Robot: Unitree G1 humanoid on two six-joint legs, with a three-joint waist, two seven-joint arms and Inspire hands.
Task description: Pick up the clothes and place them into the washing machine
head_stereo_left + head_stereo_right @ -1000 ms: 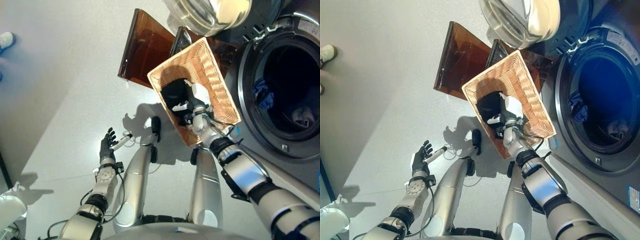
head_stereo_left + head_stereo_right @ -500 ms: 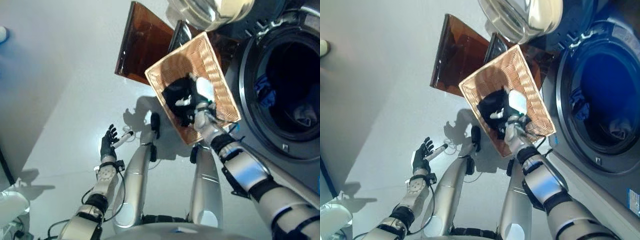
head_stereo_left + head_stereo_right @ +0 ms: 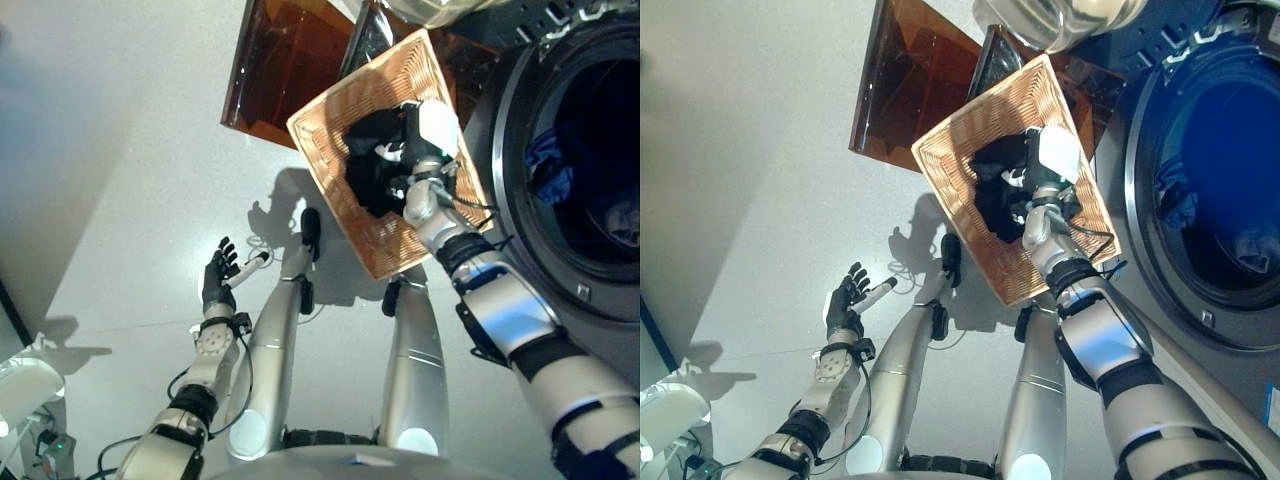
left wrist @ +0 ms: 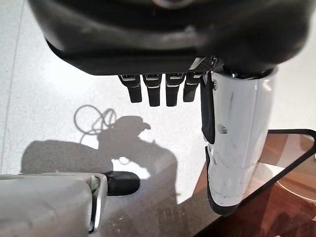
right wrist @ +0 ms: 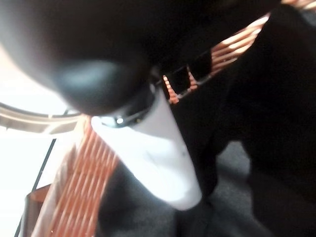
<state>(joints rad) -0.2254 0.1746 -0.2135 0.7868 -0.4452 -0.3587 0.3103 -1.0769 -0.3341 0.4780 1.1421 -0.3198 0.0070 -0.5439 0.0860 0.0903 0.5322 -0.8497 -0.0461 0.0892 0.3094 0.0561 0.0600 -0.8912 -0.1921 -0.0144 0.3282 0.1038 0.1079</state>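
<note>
A wicker basket [image 3: 318, 165] stands on the floor before the washing machine's round opening [image 3: 590, 120]. A black garment [image 3: 372, 165] lies bunched inside the basket. My right hand [image 3: 420, 150] is down in the basket on top of that garment. In the right wrist view its white-covered thumb [image 5: 153, 153] presses into the dark cloth [image 5: 276, 98], and the rest of the hand is lost against it. My left hand [image 3: 215, 282] hangs open over bare floor at the lower left, holding nothing. Blue clothes [image 3: 548, 165] lie inside the drum.
The machine's glass door [image 3: 1060, 15] stands swung open above the basket. A brown translucent panel [image 3: 280, 70] lies on the floor behind the basket. A white object [image 3: 20, 385] sits at the lower left edge.
The camera has shifted. My right hand has reached further into the basket, over the black garment, which now looks more bunched. The left hand stays open and idle.
</note>
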